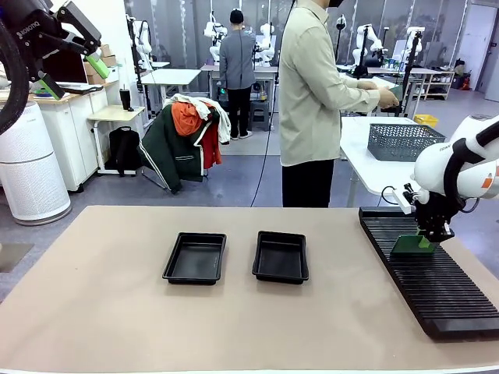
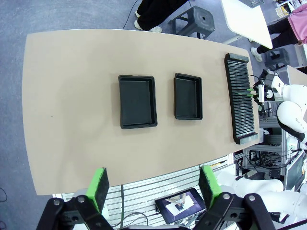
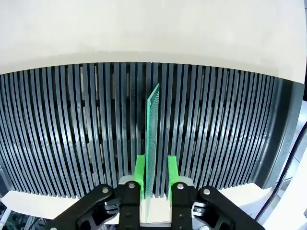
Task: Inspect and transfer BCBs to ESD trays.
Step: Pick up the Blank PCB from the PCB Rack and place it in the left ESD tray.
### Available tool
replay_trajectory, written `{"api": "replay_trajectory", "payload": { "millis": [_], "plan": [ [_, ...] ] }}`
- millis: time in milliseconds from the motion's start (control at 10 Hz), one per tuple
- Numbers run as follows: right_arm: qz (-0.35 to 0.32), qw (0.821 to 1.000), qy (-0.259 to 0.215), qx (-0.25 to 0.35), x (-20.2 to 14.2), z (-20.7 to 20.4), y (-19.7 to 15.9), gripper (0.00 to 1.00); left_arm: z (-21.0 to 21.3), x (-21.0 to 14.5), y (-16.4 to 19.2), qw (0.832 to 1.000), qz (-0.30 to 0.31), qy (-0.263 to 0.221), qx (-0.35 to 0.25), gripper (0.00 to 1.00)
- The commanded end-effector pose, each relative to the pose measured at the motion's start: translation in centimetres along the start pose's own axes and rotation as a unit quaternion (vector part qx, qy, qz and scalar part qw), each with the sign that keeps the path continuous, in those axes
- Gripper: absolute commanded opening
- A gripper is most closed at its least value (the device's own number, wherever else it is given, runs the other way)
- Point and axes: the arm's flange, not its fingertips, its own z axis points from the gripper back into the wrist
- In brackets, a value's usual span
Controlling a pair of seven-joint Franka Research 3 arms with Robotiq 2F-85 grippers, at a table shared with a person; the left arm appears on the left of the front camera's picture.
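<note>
The BCB (image 3: 152, 124) stands on edge in a slot of the black slotted rack (image 3: 72, 129), right between the green pads of the right gripper (image 3: 155, 165). In the right wrist view its thin edge runs from 6 toward 12 o'clock, along the slots. The jaws stand barely wider than the board; whether both pads already press it is hard to tell.

In the front view the nearer ESD tray (image 1: 281, 257) lies toward 9 o'clock from the rack, with the second ESD tray (image 1: 195, 259) beyond it, both empty.

The left gripper (image 2: 153, 179) hangs high over the table, spread wide and holding nothing, so the right arm is far nearer.
</note>
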Motion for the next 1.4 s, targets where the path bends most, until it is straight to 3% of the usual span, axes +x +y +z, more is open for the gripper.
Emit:
{"api": "replay_trajectory", "payload": {
  "millis": [0, 100, 200, 300, 400, 500, 600, 700, 800, 1300],
  "plan": [
    [-0.005, 1.000, 0.012, -0.005, 0.31, -0.17, -0.05, 0.17, 0.13, 0.11, 0.13, 1.000, -0.001, 0.006, 0.006, 1.00],
    [-0.005, 1.000, 0.012, -0.004, 0.29, -0.22, -0.05, 0.22, 0.13, 0.11, 0.13, 1.000, -0.001, 0.006, 0.006, 1.00],
    [-0.006, 1.000, 0.012, 0.000, 0.30, -0.25, -0.07, 0.11, 0.13, 0.11, 0.13, 1.000, -0.001, 0.006, 0.006, 1.00],
    [-0.006, 1.000, 0.014, 0.002, 0.31, -0.26, -0.10, 0.16, 0.13, 0.11, 0.13, 1.000, -0.001, 0.006, 0.006, 1.00],
    [-0.007, 1.000, 0.015, 0.003, 0.32, -0.25, -0.14, 0.04, 0.13, 0.11, 0.13, 1.000, -0.001, 0.006, 0.006, 1.00],
    [-0.008, 1.000, 0.015, 0.005, 0.29, -0.28, -0.22, 0.10, 0.13, 0.11, 0.13, 1.000, -0.001, 0.006, 0.006, 1.00],
    [-0.008, 1.000, 0.015, 0.005, 0.28, -0.27, -0.27, 0.00, 0.13, 0.11, 0.13, 1.000, -0.001, 0.006, 0.006, 1.00],
    [-0.009, 1.000, 0.015, 0.005, 0.27, -0.19, -0.30, 0.05, 0.13, 0.11, 0.13, 1.000, -0.001, 0.006, 0.006, 1.00],
    [-0.012, 1.000, 0.019, 0.009, 0.31, -0.26, -0.44, 0.00, 0.13, 0.11, 0.13, 1.000, -0.001, 0.006, 0.006, 1.00],
    [-0.003, 1.000, 0.001, 0.001, 0.00, -0.11, -0.01, 0.00, 0.13, 0.11, 0.13, 1.000, -0.001, 0.006, 0.006, 1.00]
  ]
}}
